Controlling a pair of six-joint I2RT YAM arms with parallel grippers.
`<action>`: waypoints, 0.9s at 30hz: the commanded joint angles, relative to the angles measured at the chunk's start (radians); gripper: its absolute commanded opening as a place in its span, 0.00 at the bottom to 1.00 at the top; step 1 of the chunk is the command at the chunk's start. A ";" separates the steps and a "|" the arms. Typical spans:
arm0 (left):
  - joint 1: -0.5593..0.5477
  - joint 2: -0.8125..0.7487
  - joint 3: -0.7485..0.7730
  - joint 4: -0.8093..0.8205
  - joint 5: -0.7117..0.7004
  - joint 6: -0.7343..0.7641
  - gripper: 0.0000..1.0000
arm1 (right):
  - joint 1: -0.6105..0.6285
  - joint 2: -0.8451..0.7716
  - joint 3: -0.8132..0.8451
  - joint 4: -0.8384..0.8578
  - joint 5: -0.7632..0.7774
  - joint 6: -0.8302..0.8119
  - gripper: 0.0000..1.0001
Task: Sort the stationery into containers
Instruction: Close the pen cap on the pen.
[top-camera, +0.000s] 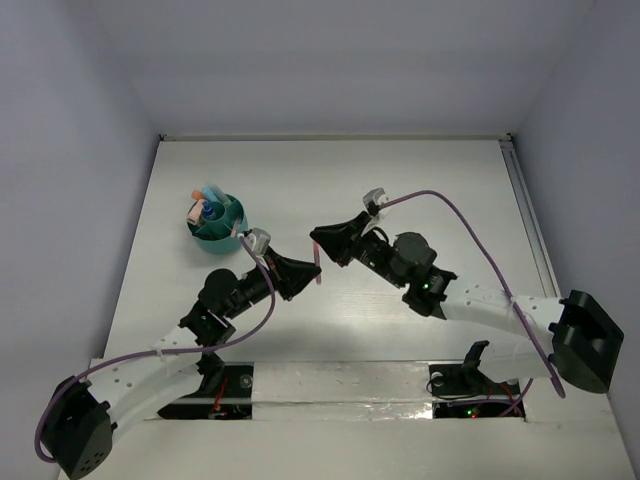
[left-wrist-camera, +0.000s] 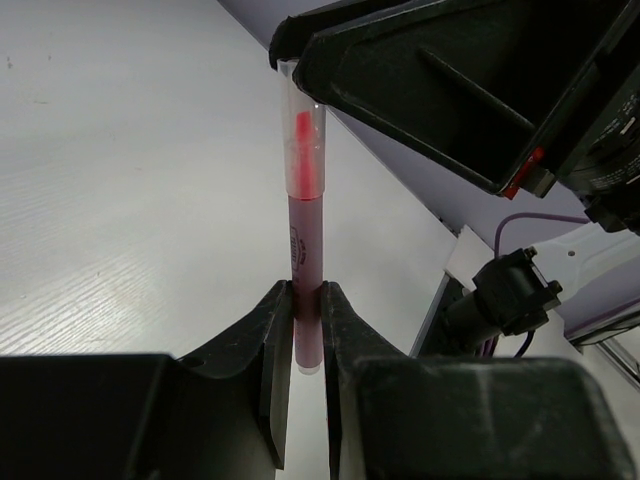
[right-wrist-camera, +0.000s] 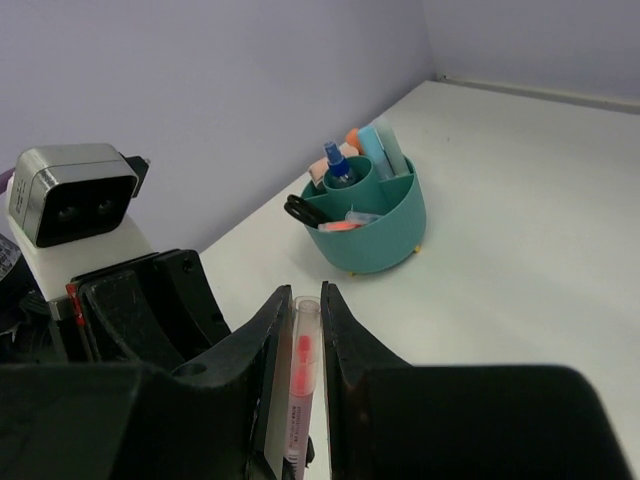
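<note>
Between your two grippers, above mid-bench (top-camera: 400, 180), hangs the pink pen (left-wrist-camera: 304, 230). The left gripper (left-wrist-camera: 307, 300) is narrowed onto its bare end, and the right gripper (right-wrist-camera: 300, 310) looks pinched on the clear-capped end, so both seem to hold it. Its long axis runs straight from one gripper to the other. The pot (top-camera: 215, 236) stands on the bench to the far left, already carrying other stationery, and your left arm is clearly nearer. By my judgement the drop belongs to the left, so free the right first.

Pale lilac walls (top-camera: 330, 60), white table (top-camera: 400, 180), soft even light
</note>
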 joint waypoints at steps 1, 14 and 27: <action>0.022 -0.029 0.073 0.082 -0.010 0.011 0.00 | 0.009 -0.016 0.040 -0.182 -0.024 -0.032 0.00; 0.031 -0.050 0.118 -0.015 -0.072 0.048 0.00 | 0.009 -0.024 0.085 -0.451 -0.106 0.007 0.00; 0.041 -0.112 0.140 -0.087 -0.154 0.073 0.00 | 0.009 0.047 0.149 -0.653 -0.139 0.046 0.00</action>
